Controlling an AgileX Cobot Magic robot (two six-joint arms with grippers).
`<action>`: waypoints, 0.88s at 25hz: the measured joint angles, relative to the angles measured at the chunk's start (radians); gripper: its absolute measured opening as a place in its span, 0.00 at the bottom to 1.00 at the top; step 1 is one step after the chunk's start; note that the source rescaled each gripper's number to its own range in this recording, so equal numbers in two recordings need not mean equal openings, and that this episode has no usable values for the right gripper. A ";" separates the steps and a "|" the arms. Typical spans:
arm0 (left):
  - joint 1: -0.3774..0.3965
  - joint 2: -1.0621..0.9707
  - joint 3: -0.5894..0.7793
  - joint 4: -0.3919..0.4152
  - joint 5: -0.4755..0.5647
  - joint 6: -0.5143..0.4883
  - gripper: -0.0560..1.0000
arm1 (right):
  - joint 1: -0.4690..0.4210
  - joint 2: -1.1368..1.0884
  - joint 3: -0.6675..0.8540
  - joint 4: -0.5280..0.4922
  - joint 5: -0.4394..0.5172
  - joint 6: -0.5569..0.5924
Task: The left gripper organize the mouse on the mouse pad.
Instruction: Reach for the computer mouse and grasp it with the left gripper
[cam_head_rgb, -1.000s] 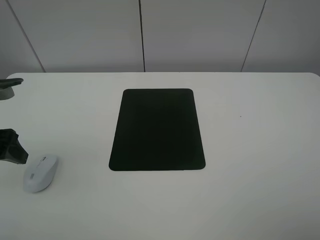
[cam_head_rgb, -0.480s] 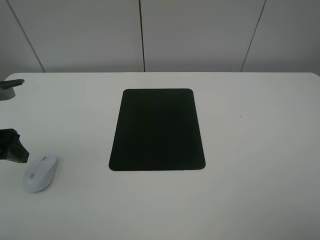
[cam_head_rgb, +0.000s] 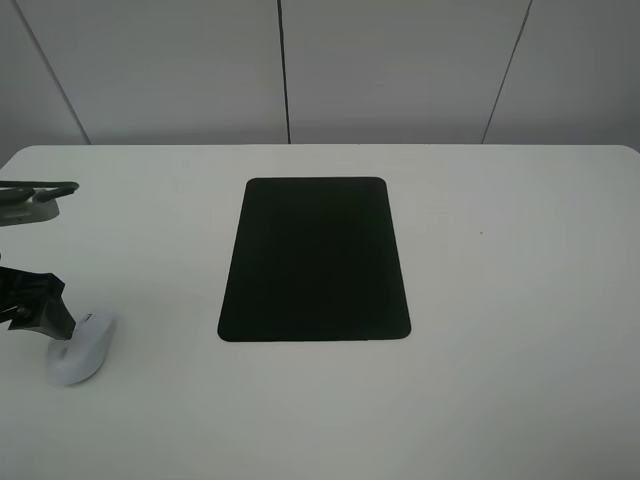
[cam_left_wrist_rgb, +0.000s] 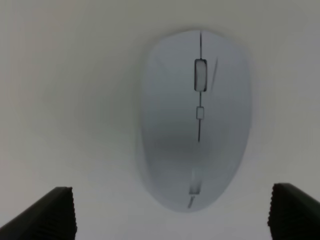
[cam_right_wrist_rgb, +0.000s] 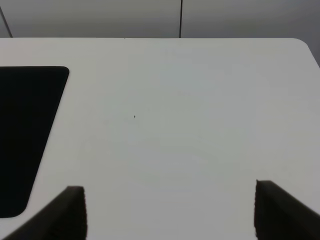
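Note:
The white mouse (cam_head_rgb: 80, 349) lies on the white table near its left front, well left of the black mouse pad (cam_head_rgb: 315, 259). My left gripper (cam_head_rgb: 40, 312) hangs just over the mouse's far left side, only its dark tip showing in the high view. In the left wrist view the mouse (cam_left_wrist_rgb: 196, 117) fills the middle, scroll wheel visible, and the left gripper (cam_left_wrist_rgb: 172, 215) is open with its two dark fingertips (cam_left_wrist_rgb: 47, 215) spread wider than the mouse. The right gripper (cam_right_wrist_rgb: 170, 212) stands open over bare table, right of the pad's edge (cam_right_wrist_rgb: 27, 135).
A grey cable and box part of the left arm (cam_head_rgb: 35, 197) juts in at the table's left edge. A tiny dark speck (cam_head_rgb: 480, 234) marks the table right of the pad. A grey panelled wall stands behind the table.
My left gripper has shifted right and slightly toward the front, now overlapping the mouse's upper left end. The arm part at the left edge reaches further in. The mouse has not moved.

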 joint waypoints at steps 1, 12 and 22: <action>0.000 0.008 0.000 0.000 -0.009 0.000 1.00 | 0.000 0.000 0.000 0.000 0.000 0.000; -0.150 0.132 0.000 0.149 -0.123 -0.200 1.00 | 0.000 0.000 0.000 0.000 0.000 0.000; -0.171 0.147 0.000 0.188 -0.179 -0.257 1.00 | 0.000 0.000 0.000 0.000 0.000 0.000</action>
